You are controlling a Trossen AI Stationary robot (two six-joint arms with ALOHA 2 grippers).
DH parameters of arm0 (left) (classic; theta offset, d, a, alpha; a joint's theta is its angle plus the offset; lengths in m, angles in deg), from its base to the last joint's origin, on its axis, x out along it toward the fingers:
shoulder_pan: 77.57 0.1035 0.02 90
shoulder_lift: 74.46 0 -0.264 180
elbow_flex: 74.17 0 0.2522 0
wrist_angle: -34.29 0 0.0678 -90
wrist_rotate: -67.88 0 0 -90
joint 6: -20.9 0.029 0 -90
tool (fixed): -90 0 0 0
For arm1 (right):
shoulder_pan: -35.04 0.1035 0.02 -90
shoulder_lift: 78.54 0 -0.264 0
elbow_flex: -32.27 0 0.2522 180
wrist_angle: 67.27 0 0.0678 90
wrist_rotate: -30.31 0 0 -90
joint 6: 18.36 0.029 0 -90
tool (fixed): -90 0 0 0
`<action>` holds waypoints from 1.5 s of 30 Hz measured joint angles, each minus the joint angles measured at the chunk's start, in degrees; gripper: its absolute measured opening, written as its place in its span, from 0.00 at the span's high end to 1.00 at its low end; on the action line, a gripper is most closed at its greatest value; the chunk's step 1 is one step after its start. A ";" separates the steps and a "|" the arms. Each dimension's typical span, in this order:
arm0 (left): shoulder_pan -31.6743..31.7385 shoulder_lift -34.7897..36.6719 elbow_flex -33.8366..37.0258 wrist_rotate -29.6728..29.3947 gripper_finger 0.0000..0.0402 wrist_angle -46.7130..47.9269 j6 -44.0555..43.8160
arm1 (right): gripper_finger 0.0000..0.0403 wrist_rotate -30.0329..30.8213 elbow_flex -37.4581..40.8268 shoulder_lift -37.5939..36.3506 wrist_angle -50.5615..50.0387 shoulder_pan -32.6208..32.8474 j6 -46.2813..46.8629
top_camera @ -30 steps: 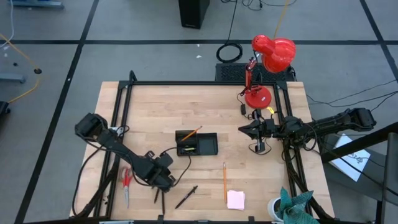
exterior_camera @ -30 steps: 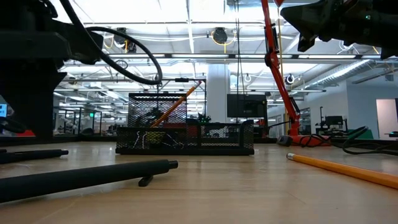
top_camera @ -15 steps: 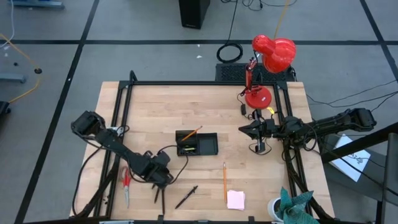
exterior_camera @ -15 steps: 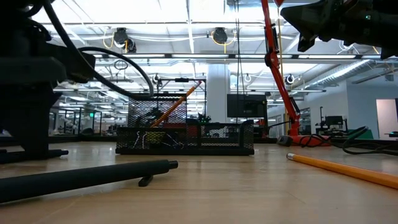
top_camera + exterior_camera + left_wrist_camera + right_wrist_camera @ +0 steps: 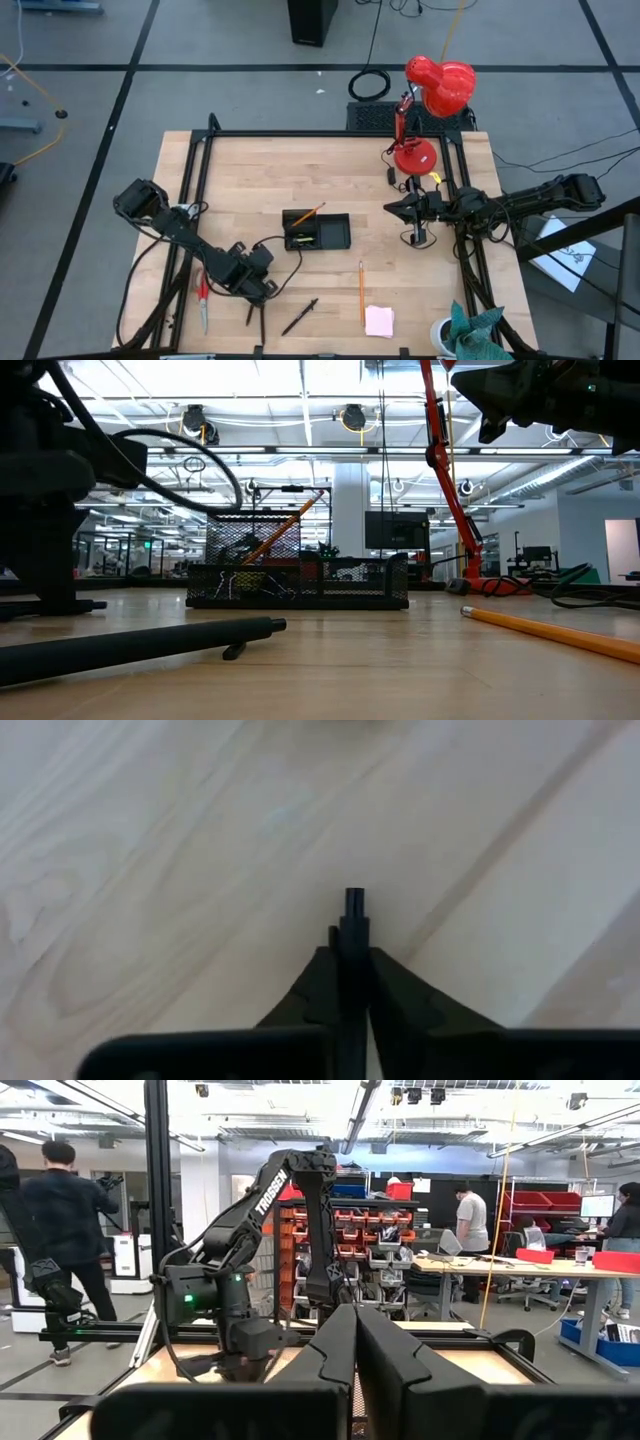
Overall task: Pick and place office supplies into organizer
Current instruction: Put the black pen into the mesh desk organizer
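Observation:
My left gripper is at the table's near left, pointing down, shut on a thin black pen. A second black pen lies on the table to its right. Red-handled scissors lie to its left. The black organizer stands mid-table with an orange pencil leaning out of it and a yellow-green piece inside. Another orange pencil and a pink note pad lie on the near right. My right gripper is shut and empty, held above the table's right side. My left gripper pinches the black pen between its two fingers, close to one end, which sticks out past the fingertips. The fingers come from above, pointing down, and lie across the pen. In the low view the pen lies level, low at the table top.
A red desk lamp stands at the far right, just behind my right gripper. Cables trail from the left arm between the organizer and the gripper. People stand in the room beyond the table in the right wrist view.
My left gripper has come down a little, onto the pen.

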 joint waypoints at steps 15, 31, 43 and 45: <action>-2.75 5.22 0.22 -23.31 0.92 -10.22 16.68 | 0.99 0.00 0.00 0.01 -0.23 0.00 0.29; 0.92 17.57 0.04 -44.00 0.95 -39.46 65.77 | 0.99 0.02 0.00 0.02 -0.04 0.00 0.39; 14.67 17.66 13.31 -18.53 0.94 -84.20 93.61 | 0.99 -0.02 0.00 0.02 -0.19 0.00 0.65; 17.27 17.67 16.07 -12.00 0.96 -88.18 92.92 | 0.99 -0.02 0.00 0.02 -0.31 0.00 0.63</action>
